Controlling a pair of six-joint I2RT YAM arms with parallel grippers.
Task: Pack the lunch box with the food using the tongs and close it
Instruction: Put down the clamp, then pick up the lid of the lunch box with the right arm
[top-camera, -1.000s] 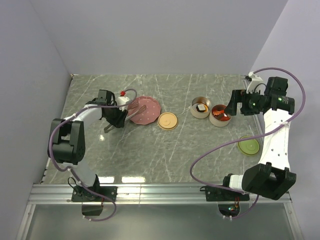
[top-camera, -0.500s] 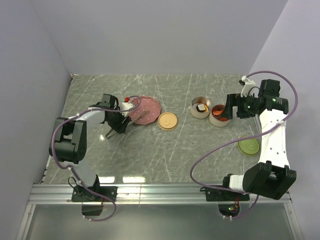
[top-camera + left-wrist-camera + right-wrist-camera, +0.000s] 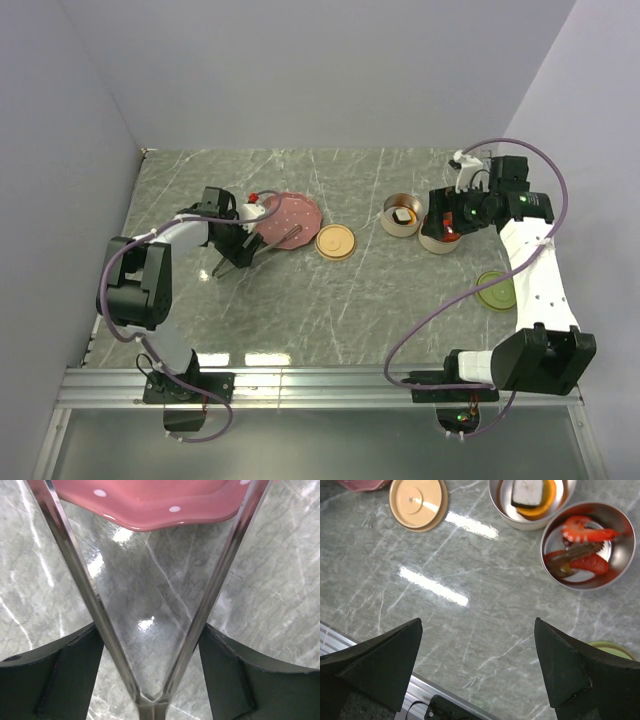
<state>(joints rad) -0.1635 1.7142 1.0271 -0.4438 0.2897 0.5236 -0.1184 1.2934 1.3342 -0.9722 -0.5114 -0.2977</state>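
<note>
Left wrist: left claw (image 3: 150, 635) releases tongs (image 3: 75, 565) near pink plate (image 3: 150, 502); right claw (image 3: 477, 630) gapes, empty.

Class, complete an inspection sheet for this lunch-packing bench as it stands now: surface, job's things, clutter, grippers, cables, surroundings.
Surface: grey marbled table, glare patches, no spills seen.
Job's things: tongs reach over the rim of the pink plate; food sits in the right tin and the left tin; tan lid and green lid lie off, on the table.
Clutter: nothing seen.
Grippers: left gripper releases the tongs near their hinge; right gripper open, empty, above the table.
Cables: purple cable loops off each arm.
Surroundings: plain walls; metal rail at the near edge.
</note>
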